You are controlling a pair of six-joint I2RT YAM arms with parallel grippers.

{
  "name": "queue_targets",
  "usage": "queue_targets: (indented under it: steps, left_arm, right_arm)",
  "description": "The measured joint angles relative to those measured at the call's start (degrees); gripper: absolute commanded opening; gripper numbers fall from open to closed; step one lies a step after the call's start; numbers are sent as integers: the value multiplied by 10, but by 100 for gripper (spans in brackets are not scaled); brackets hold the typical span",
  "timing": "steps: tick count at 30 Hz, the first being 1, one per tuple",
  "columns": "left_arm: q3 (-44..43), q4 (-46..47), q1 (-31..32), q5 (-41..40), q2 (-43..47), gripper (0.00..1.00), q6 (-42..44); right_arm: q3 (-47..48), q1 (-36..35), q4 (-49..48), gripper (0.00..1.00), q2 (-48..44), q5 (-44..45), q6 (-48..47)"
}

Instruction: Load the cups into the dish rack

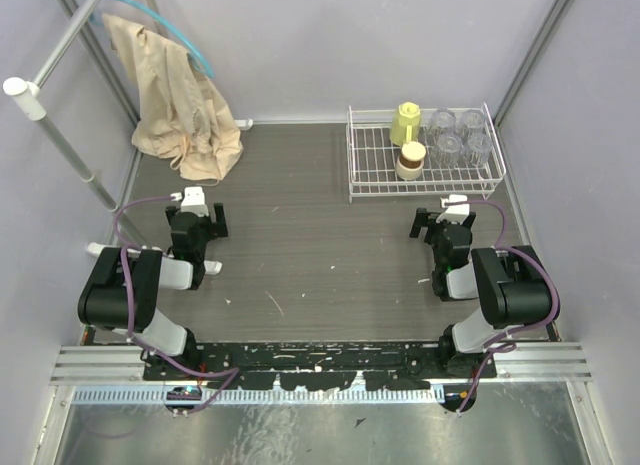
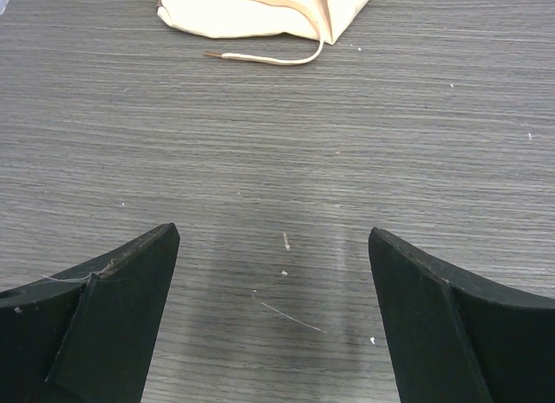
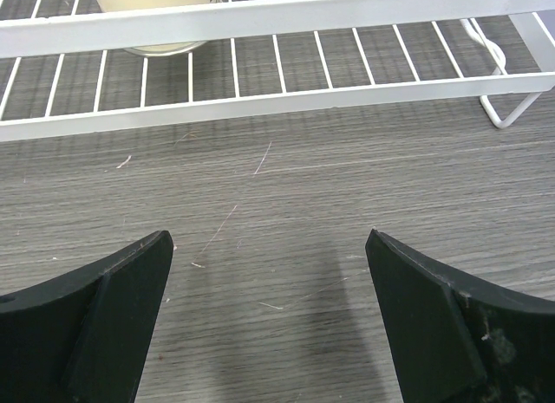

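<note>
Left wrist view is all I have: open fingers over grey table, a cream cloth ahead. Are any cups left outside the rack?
Observer: None. Every cup in the top view sits inside the white wire dish rack.
Operator: Which ones?
Observer: A pale yellow mug, a round metallic-brown cup and clear faceted tumblers, the last in its right half.
Operator: And the right gripper?
Observer: Open and empty, just short of the rack's near rail.

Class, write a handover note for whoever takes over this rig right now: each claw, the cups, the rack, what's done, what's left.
Left claw: open, empty, over the table.
Right claw: open, empty, just in front of the dish rack.
Cups: yellow mug, brown cup and clear tumblers all sit in the rack.
Done: no cup is on the table in view.
Left: apparently nothing.
</note>
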State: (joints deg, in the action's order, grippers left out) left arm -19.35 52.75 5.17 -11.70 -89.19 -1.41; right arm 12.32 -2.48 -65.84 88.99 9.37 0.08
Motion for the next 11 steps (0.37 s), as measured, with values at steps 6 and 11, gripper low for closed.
queue_targets:
  steps: [6, 11]
  left_arm:
    - [0, 0, 0, 0, 0, 98, 0]
    - [0, 0, 0, 0, 0, 98, 0]
  right_arm:
    - [0, 0, 0, 100, 0, 0, 0]
    - [0, 0, 2, 100, 0, -13, -2]
